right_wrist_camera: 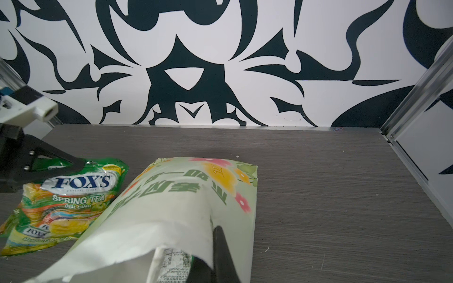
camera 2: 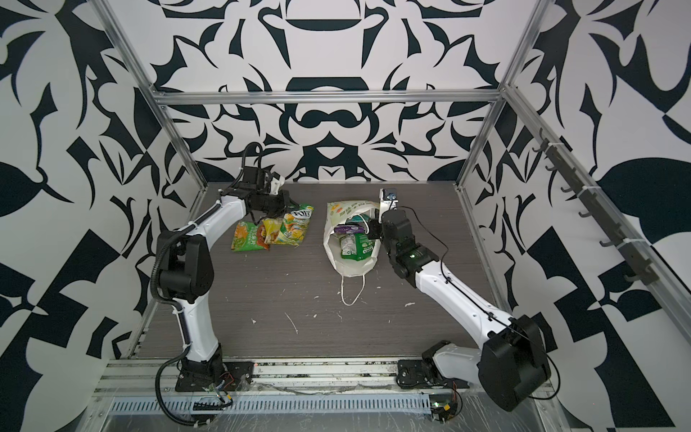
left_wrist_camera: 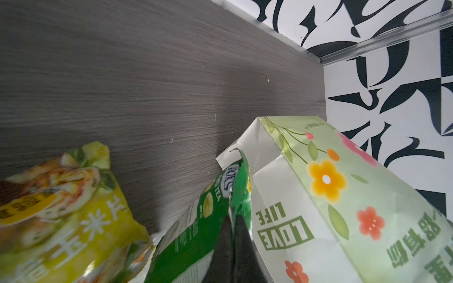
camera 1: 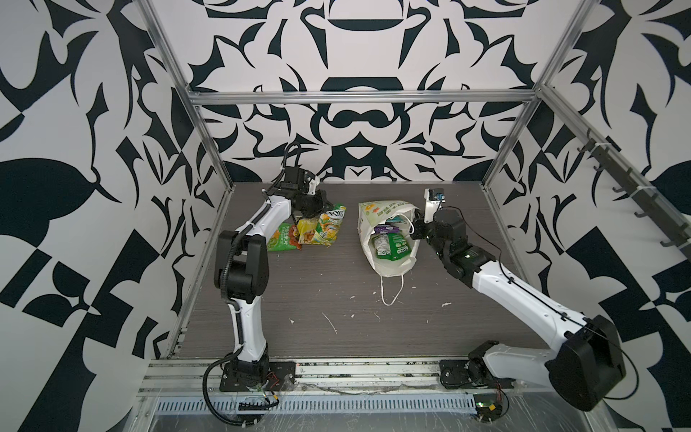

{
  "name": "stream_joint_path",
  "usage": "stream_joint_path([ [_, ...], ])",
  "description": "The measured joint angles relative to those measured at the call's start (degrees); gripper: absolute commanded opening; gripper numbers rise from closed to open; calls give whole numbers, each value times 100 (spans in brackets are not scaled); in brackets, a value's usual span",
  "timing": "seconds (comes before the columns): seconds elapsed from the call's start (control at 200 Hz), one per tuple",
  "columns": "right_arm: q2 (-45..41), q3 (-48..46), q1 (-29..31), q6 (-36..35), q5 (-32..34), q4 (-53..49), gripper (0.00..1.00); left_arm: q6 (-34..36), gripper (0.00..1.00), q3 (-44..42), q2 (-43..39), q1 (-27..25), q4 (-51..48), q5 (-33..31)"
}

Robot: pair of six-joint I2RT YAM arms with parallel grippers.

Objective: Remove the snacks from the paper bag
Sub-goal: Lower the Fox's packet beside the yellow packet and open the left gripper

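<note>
My left gripper (camera 1: 327, 207) pinches a FOX'S packet (camera 1: 331, 226) toward the back-left corner of the bench (camera 1: 299, 299). My right gripper (camera 1: 415, 223) clamps the rim of the paper bag (camera 1: 368, 220), its mouth facing front, with remaining snacks (camera 1: 390, 247) inside.

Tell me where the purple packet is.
In both top views, the purple packet lies inside the mouth of the paper bag, right of centre, behind a green packet.

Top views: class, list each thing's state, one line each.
paper bag: on its side, mouth open.
FOX'S packet: out, gripped.
yellow packet: out, loose.
leftmost packet: out, loose.
purple packet: inside bag.
green packet: inside bag.
left gripper: shut on FOX'S packet.
right gripper: shut on paper bag.
</note>
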Motion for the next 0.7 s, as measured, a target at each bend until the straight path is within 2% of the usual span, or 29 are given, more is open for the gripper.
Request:
stream_joint_path([
  [0.235,-22,0,0,0,13,-11,0,-457,0,251,332,-271,138,-153],
  [0.41,-22,0,0,-2,13,-17,0,-754,0,343,603,-271,282,-254],
  [0.445,-24,0,0,-2,13,-17,0,-782,8,369,664,-271,284,-293],
  [0.53,-24,0,0,-4,13,-17,0,-835,17,380,748,-271,271,-385],
  [0.62,-22,0,0,-4,15,-17,0,-750,38,380,754,-271,227,-546],
  [0.7,-24,0,0,-4,15,-20,0,-695,45,389,750,-273,162,-800],
])
